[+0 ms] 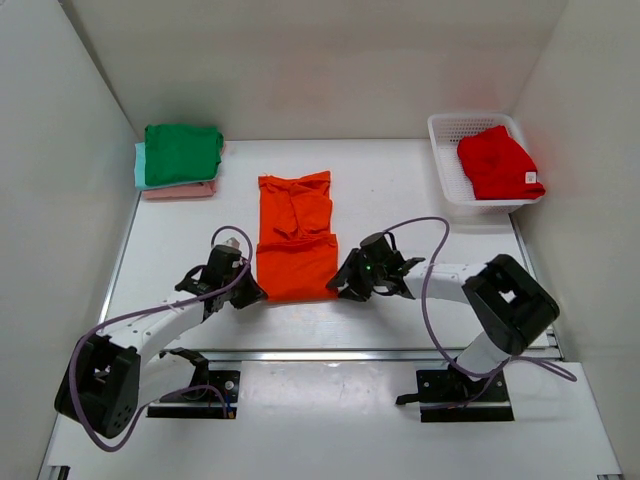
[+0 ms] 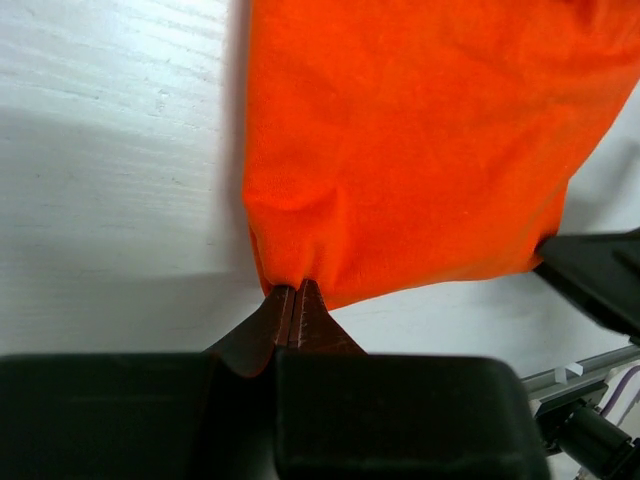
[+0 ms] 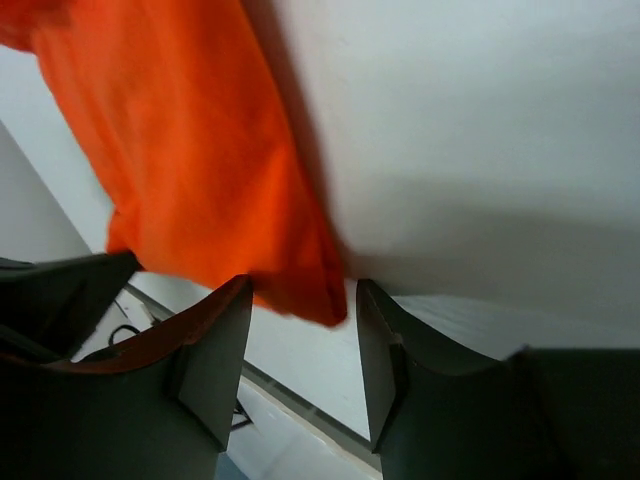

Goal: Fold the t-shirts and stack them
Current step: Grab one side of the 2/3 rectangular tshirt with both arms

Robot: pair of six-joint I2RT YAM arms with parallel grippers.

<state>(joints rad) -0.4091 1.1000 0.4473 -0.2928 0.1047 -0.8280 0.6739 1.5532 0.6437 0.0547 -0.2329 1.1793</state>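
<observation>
The bright orange t-shirt [image 1: 295, 235] lies partly folded in the middle of the table, its near half doubled over. My left gripper [image 1: 250, 293] is shut on its near left corner, and the left wrist view shows the jaws [image 2: 295, 290] pinching the orange hem [image 2: 400, 150]. My right gripper [image 1: 345, 285] is at the near right corner. It is open [image 3: 303, 288], with the orange corner [image 3: 320, 290] between its fingers, not pinched. The dark green shirt [image 1: 182, 152] lies folded on the mint [image 1: 139, 165] and pink [image 1: 178, 190] shirts at the back left. The red shirt [image 1: 498, 162] lies in the basket.
The white mesh basket [image 1: 446, 150] stands at the back right by the right wall. White walls enclose the table on the left, back and right. A metal rail [image 1: 380, 354] runs along the near edge in front of the arm bases.
</observation>
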